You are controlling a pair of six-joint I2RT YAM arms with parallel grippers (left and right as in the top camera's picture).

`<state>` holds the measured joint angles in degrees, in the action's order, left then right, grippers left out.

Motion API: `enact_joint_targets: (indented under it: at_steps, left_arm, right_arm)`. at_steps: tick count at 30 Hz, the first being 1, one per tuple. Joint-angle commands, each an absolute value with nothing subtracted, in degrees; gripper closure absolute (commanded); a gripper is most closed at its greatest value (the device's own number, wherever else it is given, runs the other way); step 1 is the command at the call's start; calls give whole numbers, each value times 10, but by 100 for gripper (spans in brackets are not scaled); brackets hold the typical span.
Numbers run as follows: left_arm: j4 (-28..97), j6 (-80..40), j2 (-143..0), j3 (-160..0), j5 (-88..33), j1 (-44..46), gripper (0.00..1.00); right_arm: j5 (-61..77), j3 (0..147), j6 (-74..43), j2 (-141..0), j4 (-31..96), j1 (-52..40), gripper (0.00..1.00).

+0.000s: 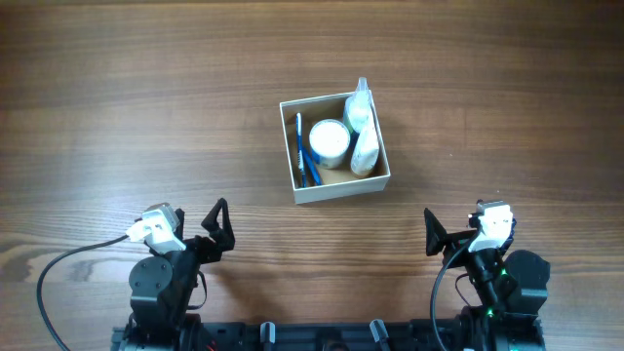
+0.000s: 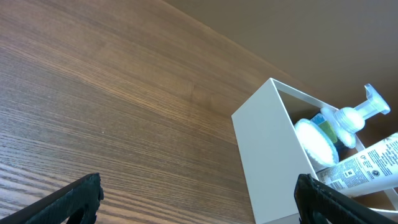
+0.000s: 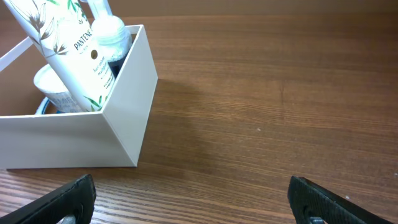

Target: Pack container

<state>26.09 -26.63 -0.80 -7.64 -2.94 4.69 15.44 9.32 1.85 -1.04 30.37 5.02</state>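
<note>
The container, a square white-walled box with a tan inside, stands in the middle of the wooden table. It holds a round white-lidded jar, a white tube, a pump bottle and a blue pen. It also shows in the left wrist view and the right wrist view, with the Pantene tube leaning in it. My left gripper is open and empty near the front left. My right gripper is open and empty near the front right. Both are well short of the container.
Bare wood-grain table lies all round the container. The arm bases and a cable sit at the front edge.
</note>
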Motion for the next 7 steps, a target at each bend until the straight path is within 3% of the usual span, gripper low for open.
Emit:
enact_joint_targets:
  at_steps: [1,7]
  left_arm:
    - [259,-258,-3,-75,-34,42,0]
    - [259,-258,-3,-75,-34,42,0]
  right_arm:
    - [166,90,28,-2,300,48,0]
    - [166,90,29,-2,300,48,0]
